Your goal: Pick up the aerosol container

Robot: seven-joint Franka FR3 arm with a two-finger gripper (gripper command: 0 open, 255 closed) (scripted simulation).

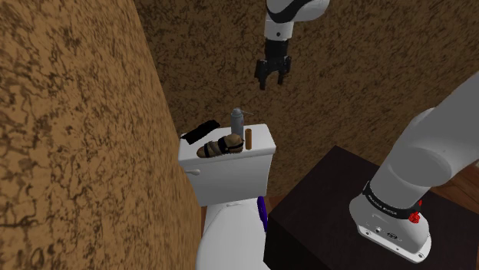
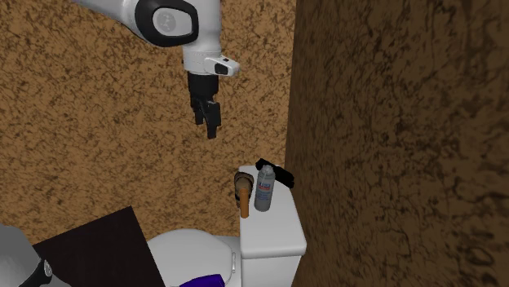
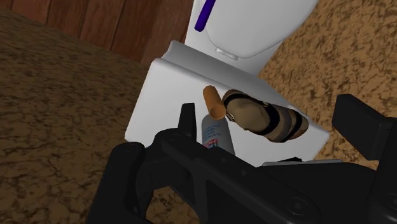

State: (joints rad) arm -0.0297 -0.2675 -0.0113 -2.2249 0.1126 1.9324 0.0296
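The gripper (image 1: 271, 81) hangs empty at the upper middle of the shoulder view, fingers parted, well above the grey aerosol can (image 1: 237, 120), which stands upright mid-frame on the white toilet tank lid (image 1: 263, 136). In the wrist view the gripper's black body hides part of the can. Near it sit a brown cylinder (image 3: 214, 102) and a brown strapped thing (image 3: 261, 118) that is hard to identify.

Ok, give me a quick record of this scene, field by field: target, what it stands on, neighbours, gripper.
target: grey aerosol can, upright
support: top of the white toilet tank
neighbours: brown sandal, orange-brown cylinder, black object, all on the tank top
gripper: gripper open, empty, pointing down above the tank
contact: none, with clear air between gripper and can
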